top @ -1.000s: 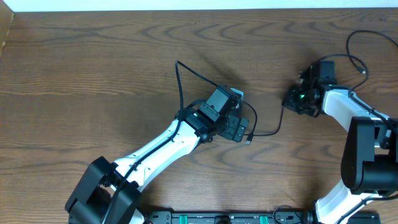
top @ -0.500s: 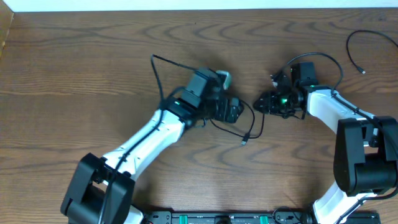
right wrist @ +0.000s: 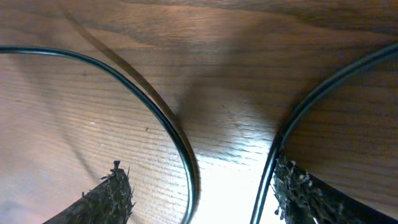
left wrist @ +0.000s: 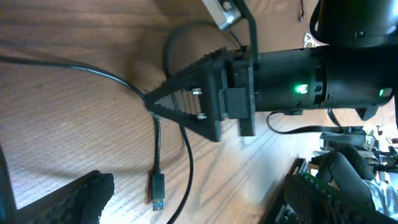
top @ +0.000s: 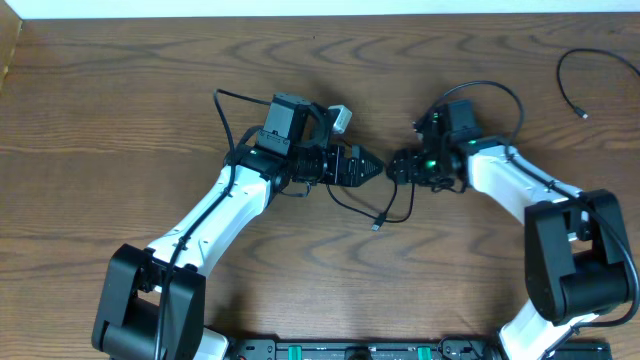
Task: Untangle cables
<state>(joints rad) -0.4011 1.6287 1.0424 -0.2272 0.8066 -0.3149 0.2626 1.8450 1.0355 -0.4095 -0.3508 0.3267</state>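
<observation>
Dark wood-grain table [top: 120, 90] fills the overhead view, with a pale strip along its far edge and a black base rail [top: 350, 351] with small green lights at the near edge. Both arms reach in from the near corners and meet tip to tip at the middle. The left gripper [top: 368, 168] is released, its fingers [left wrist: 93, 194] standing wide apart at the bottom of its own wrist view with nothing between them but bare wood and cord. The right gripper [top: 398, 168] is also released: in its wrist view the two fingers [right wrist: 112, 194] sit far apart, and two stretches of thin black cable [right wrist: 155, 102] run across the table between them, one brushing the inner edge of the finger on the right side of that view, neither pinched. This black cable [left wrist: 74, 64] loops loosely under and around the two grippers and ends in a flat plug [left wrist: 157, 188] lying on the wood just nearer the rail. A second black cable [top: 559, 75] curves by the far right corner, well apart from the arms, its small plug [top: 583, 113] resting on the table.
</observation>
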